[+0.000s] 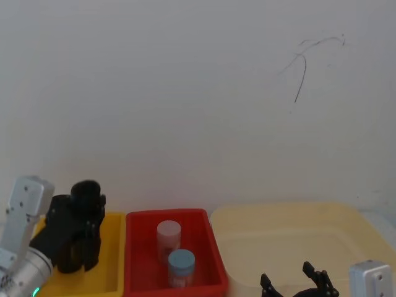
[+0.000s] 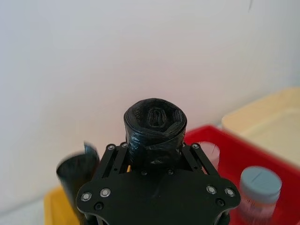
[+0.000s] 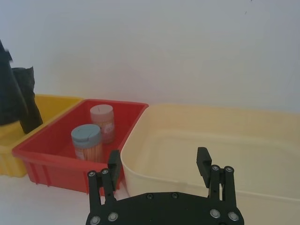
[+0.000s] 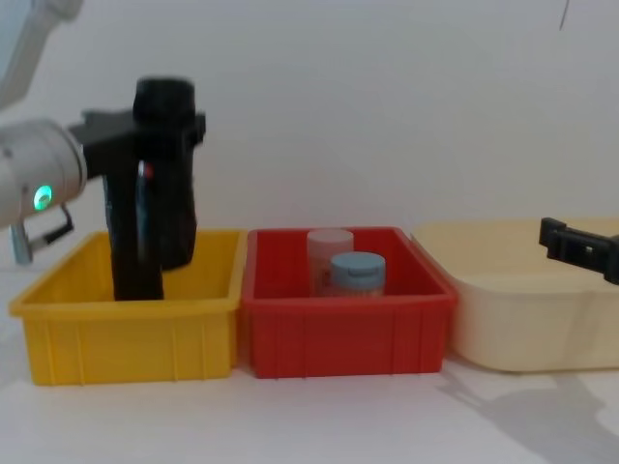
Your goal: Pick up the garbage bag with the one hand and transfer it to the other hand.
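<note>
The garbage bag (image 4: 166,193) stands upright in the left pincer (image 2: 154,154), over the far part of the yellow bin (image 4: 126,338) at the left end of the row. The pincer grips the roll just below its top, so the rolled, crumpled end rises a little above the fingers (image 2: 117,157). From the chest view, the roll's lower end hangs inside the bin's outline. I cannot tell whether it rests on the bin floor.

The left pincer's jaws are closed in against the bag on either side, touching the plastic. The right pincer (image 3: 158,159) hovers low at the near right, just in front of the cream bin (image 4: 522,319). Its fingers are spread wide with nothing between them.

Three bins sit side by side on the white desk (image 4: 319,416). Besides the held bag, the yellow bin has a second black roll (image 4: 131,251) just left of it, reaching down behind the bin's near wall. The red bin (image 4: 348,333) in the middle holds two clear jars standing upright. The blue-lidded jar (image 4: 358,271) is the nearer one, and the white-lidded jar (image 4: 329,251) is just behind it, a little to the left. The cream bin on the right is the largest.
</note>
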